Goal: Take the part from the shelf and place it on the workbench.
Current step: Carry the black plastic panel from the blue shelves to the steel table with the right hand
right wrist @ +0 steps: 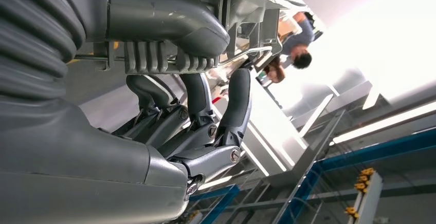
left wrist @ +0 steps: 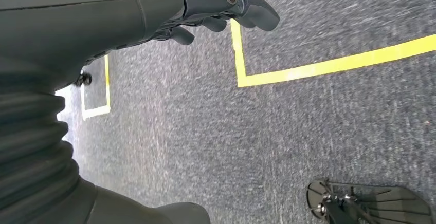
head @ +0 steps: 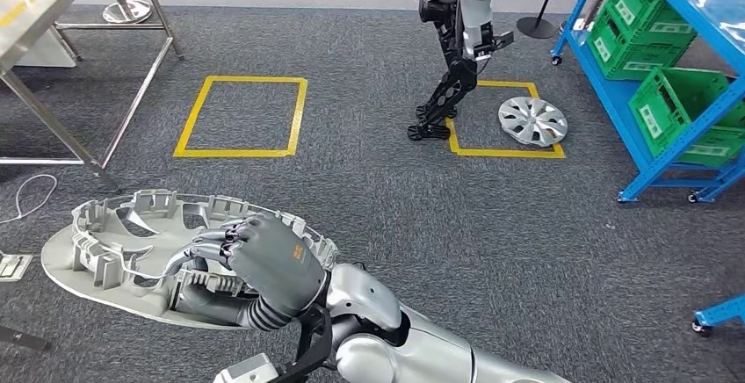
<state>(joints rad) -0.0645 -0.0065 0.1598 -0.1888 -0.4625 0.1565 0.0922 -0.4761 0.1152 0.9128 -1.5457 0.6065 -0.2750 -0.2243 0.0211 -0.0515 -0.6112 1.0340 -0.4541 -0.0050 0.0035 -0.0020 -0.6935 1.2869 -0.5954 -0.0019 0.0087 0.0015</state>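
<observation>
The part is a silver wheel cover [head: 97,256], held low in front of me with its ribbed inner side up. My right hand [head: 268,260] grips it at its near right rim, fingers hooked over the edge and a wire ring. In the right wrist view the right hand [right wrist: 205,116] has its dark fingers curled up into the cover's [right wrist: 241,8] ribs, thumb pressed along them. My left hand [left wrist: 221,11] hangs over the carpet with its fingers stretched out and nothing in them. The metal workbench [head: 39,1] stands at the far left.
The blue shelf [head: 668,102] with green crates [head: 681,115] stands at the right. Another robot [head: 457,40] stands ahead beside a second wheel cover [head: 532,120] on the floor. Yellow tape squares [head: 242,117] mark the grey carpet. A cable [head: 26,194] lies near the bench leg.
</observation>
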